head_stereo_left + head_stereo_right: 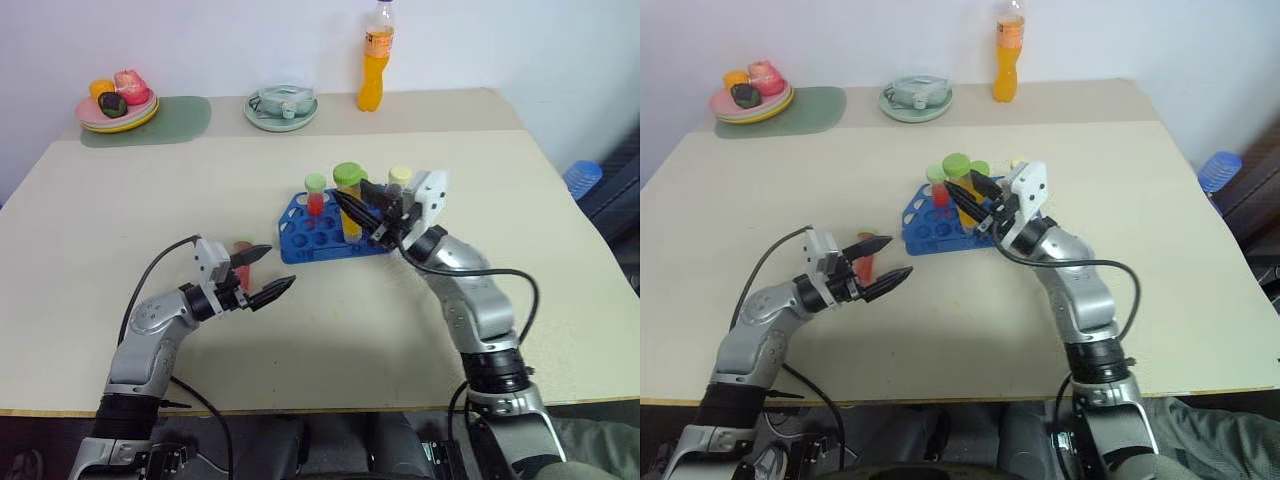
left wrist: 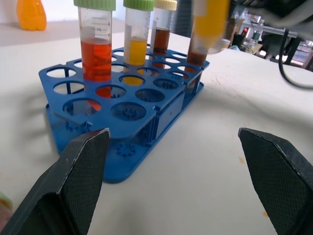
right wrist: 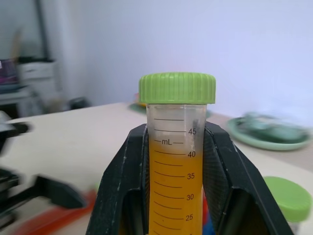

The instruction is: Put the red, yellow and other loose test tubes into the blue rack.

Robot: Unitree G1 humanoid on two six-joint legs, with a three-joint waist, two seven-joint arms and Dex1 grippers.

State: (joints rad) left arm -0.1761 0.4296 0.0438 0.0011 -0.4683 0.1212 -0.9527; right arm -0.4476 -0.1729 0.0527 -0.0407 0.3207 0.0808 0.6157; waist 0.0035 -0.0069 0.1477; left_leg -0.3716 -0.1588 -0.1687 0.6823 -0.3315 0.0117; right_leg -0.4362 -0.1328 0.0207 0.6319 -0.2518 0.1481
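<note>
**Surroundings.** Beige table (image 1: 300, 340).
- Along its far edge: 1 orange drink bottle (image 1: 375, 70), 1 round green dish (image 1: 281, 110) and 1 stack of plates (image 1: 118, 112) holding toy food, set on a green mat (image 1: 180, 120).
- 1 blue object (image 1: 583, 178) sits off the right side, cut by the table edge.
- 1 reddish item (image 1: 866, 266) lies flat on the table just behind the left gripper (image 1: 280, 267). The upper finger partly covers it, so what it is remains hard to make out.

**Task items.** Blue rack (image 2: 127, 147), mid-table, with rows of round holes, most of them empty. Standing upright in it:
- 1 red tube (image 2: 96, 54), green cap
- 1 yellow tube (image 2: 136, 49), green cap
- 2 dark brown tubes (image 2: 162, 41), 1 with a cream cap

A 5th item, the held tube (image 3: 173, 186), has yellow liquid, a green cap and printed graduation marks. It is upright at the rack's middle, close in front of the others.

**Grippers.**
- Left: jaws spread wide and holding nothing. It sits low over the table to the rack's left, with its fingers (image 2: 73, 181) aimed at the rack.
- Right gripper (image 3: 176, 134): jaws clamped on the held tube just below its cap (1 finger on each side).

**Obscured.** The right arm and the held tube screen part of the rack in the head views. Whether the held tube's lower end sits in a hole cannot be told. In the left wrist view the held tube is blurred.
</note>
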